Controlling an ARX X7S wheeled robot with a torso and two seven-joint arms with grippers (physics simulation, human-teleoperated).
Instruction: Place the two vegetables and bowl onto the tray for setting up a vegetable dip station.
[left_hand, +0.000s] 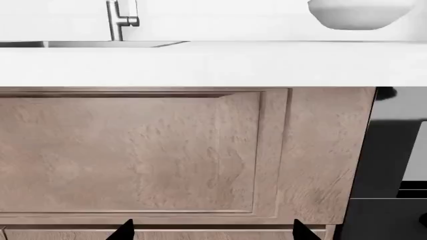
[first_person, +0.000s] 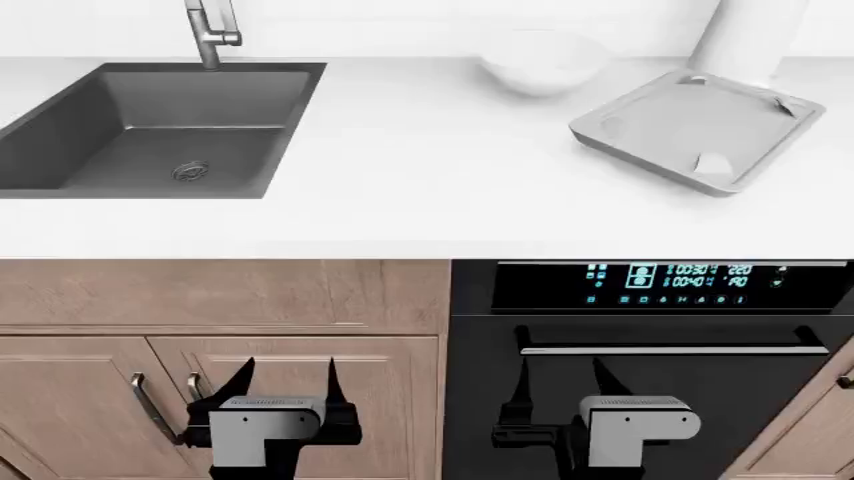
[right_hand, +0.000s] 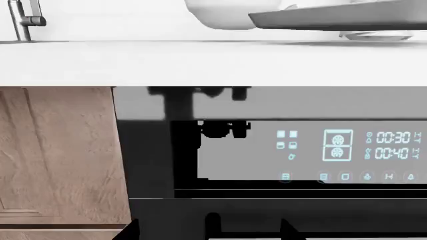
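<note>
White countertop stretched smooth and matte across the head view, and below it ran pale brown wood-grain cabinet doors beside one glossy black oven with a lit blue display and a long bar handle. One dark grey sink basin, rectangular with a round drain, sat at the counter's left, and one brushed-metal faucet rose behind it.

And the task pieces: one bowl, white, round and smooth, sat toward the back of the counter, just left of the tray and apart from it. One tray, flat light grey with rounded corners and a raised rim, lay turned at an angle on the counter's right, its long axis running from the front-left up toward the back-right. A small pale tab showed at its near corner. One tall white cylinder stood right behind the tray. Neither vegetable showed in any view.

Two grippers, both low, in front of the cabinetry and well below the counter edge. The left gripper hung before the wooden doors with its two black fingers spread and nothing between them. The right gripper sat before the oven door, fingers likewise parted and holding nothing. From the left wrist view, the bowl peeked over the counter edge; from the right wrist view, the tray's underside and rim showed in front of the bowl.
</note>
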